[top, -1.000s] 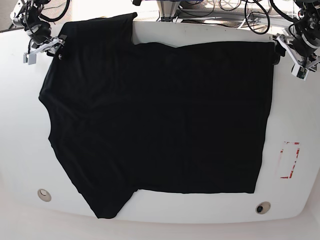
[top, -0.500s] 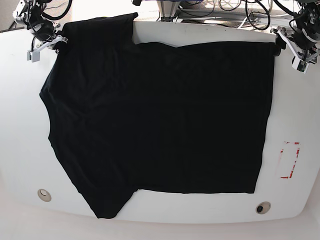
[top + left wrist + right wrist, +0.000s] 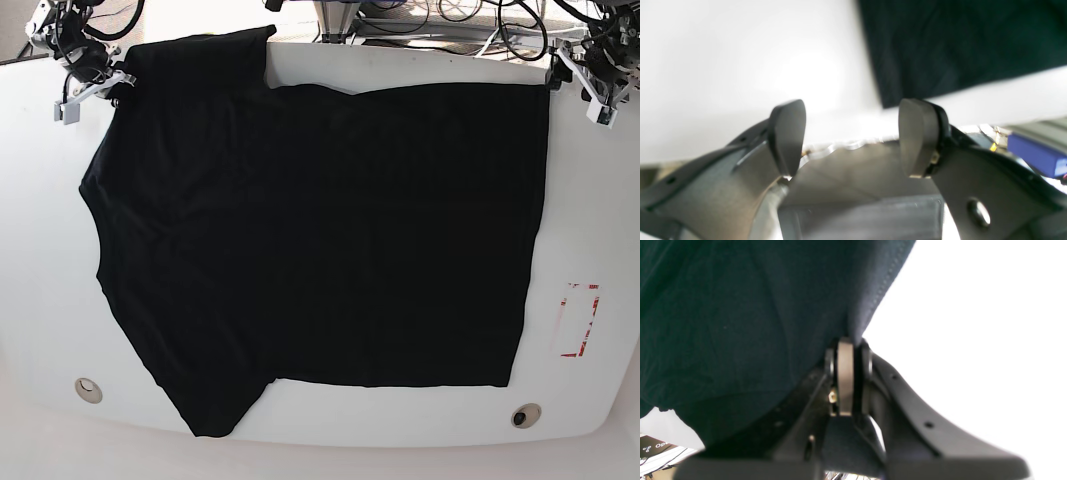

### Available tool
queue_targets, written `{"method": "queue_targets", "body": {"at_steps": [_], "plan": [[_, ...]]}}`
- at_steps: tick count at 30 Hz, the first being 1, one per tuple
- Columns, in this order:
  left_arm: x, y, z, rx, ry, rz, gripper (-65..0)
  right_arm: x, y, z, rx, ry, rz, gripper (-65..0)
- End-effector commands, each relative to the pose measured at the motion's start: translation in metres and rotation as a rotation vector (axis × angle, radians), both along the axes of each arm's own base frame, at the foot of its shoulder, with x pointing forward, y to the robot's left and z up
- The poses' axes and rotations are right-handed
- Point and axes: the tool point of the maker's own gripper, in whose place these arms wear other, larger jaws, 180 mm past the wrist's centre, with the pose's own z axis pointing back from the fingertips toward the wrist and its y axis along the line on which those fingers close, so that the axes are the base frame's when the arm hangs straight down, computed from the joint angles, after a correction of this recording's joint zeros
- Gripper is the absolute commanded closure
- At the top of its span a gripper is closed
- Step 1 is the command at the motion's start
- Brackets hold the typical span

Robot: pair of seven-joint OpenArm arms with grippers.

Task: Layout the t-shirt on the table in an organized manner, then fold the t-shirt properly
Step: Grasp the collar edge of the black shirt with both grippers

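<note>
T-shirt (image 3: 320, 240) lies spread flat on the worktop (image 3: 400, 65); we note right gripper (image 3: 850, 350) jaws clamped on its edge, left gripper (image 3: 851, 133) jaws apart, empty, beside its corner

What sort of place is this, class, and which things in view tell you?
Probably a robotics lab: a white table with a black t-shirt spread flat, robot grippers at the far corners, and tangled cables behind.

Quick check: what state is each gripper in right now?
Left gripper: open, holding nothing.
Right gripper: shut on the t-shirt edge.
</note>
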Motion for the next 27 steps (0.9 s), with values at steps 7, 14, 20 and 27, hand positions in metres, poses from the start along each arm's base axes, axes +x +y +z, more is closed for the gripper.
{"method": "queue_targets", "body": {"at_steps": [7, 14, 20, 27], "plan": [[0.009, -0.012, -0.008, -0.056, -0.029, -0.025, -40.7, -0.015, -0.002, -0.008, -0.017, 0.079, 0.022, 0.0], [0.010, -0.031, -0.015, -0.092, -0.018, -0.065, -40.7, -0.015, -0.001, -0.007, -0.015, 0.077, 0.022, 0.0], [0.018, -0.046, -0.018, -0.118, -0.032, -0.099, -40.7, -0.014, -0.001, -0.007, -0.012, 0.075, 0.021, 0.0], [0.019, -0.049, -0.019, -0.122, -0.031, -0.106, -26.9, -0.015, -0.002, -0.007, -0.013, 0.074, 0.020, 0.0]]}}
